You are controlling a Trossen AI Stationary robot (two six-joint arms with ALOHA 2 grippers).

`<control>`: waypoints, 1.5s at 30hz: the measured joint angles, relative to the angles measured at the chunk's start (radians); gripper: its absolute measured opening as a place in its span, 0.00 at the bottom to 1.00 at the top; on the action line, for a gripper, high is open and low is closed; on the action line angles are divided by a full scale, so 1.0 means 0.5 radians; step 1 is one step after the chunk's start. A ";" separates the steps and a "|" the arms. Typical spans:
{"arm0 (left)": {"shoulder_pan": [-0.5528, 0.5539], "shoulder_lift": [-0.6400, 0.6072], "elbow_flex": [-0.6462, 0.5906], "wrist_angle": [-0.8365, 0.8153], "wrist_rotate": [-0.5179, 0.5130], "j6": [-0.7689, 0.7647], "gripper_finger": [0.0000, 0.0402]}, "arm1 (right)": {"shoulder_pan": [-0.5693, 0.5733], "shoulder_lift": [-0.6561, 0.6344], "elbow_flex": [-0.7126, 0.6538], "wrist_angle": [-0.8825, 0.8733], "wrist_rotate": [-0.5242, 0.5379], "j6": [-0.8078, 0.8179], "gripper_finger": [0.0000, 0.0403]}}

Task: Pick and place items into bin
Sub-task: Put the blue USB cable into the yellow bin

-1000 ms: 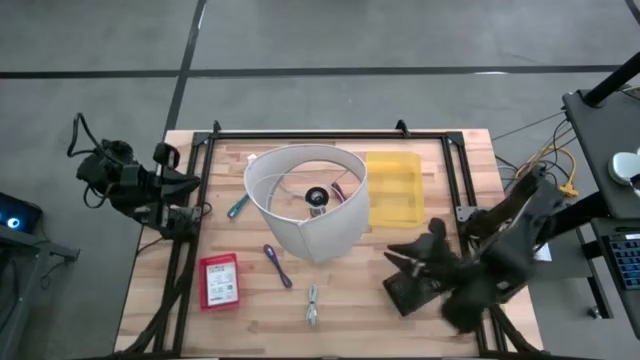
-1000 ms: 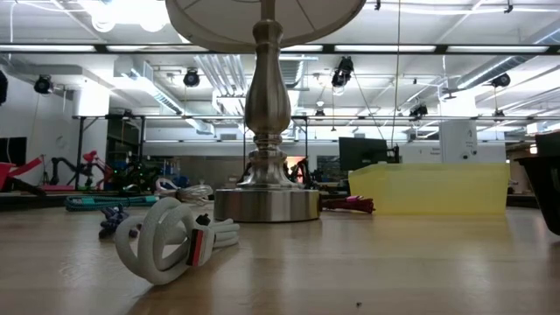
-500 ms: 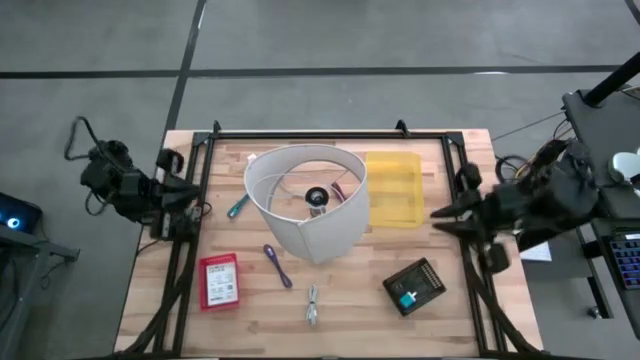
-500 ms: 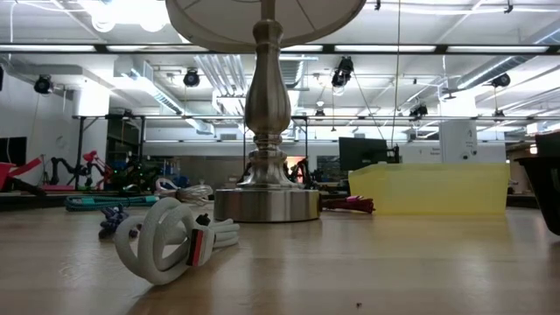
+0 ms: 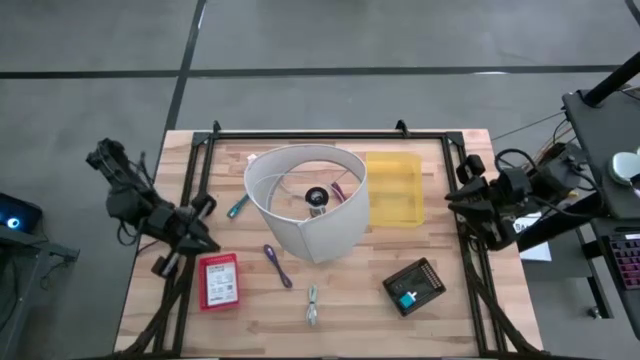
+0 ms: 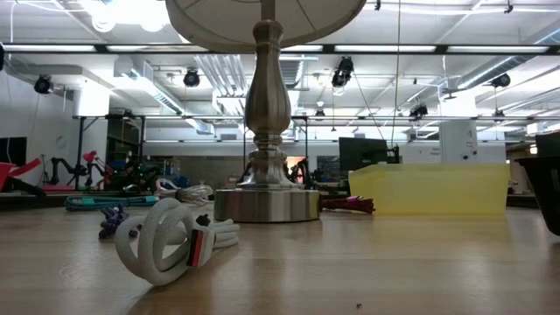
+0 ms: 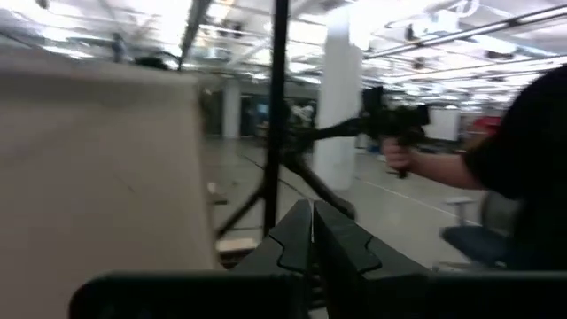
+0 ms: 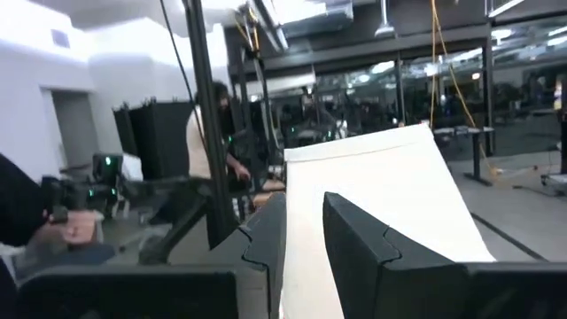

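1. Left gripper (image 5: pixel 196 222) sits at the table's left edge, fingers pressed together, holding nothing.
2. Red box (image 5: pixel 219 281) lies near it; a purple pen (image 5: pixel 277 265) and bundled grey-white cable lie further right.
3. Lampshade (image 5: pixel 305 200) stands mid-table.
4. Yellow bin (image 5: pixel 395 189) sits just beside it.
5. Right gripper (image 5: pixel 458 195) hangs at the right edge, fingers slightly apart, empty.

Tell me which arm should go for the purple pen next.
Left. The left hand hovers at the table's left edge, near the purple pen. The right hand sits off the right edge beyond the yellow bin, with the white lampshade between.
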 joint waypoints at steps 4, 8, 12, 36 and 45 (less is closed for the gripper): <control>0.118 -0.091 -0.177 0.135 0.094 -0.024 0.00 | 0.000 -0.129 -0.172 0.188 0.026 -0.057 0.17; 0.315 -0.238 -0.307 0.142 0.107 -0.006 0.00 | 0.000 -0.218 -0.266 0.257 0.112 -0.033 0.17; 0.490 -0.489 -0.389 0.061 0.141 0.182 0.00 | 0.000 -0.237 -0.290 0.247 0.120 -0.050 0.17; 0.619 -0.889 -0.974 0.117 0.060 -0.219 0.00 | 0.000 -0.199 -0.305 0.037 0.271 -0.046 0.17; 0.677 -0.868 -1.182 0.167 -0.690 -0.442 0.00 | 0.001 -0.201 -0.306 0.037 0.270 0.009 0.17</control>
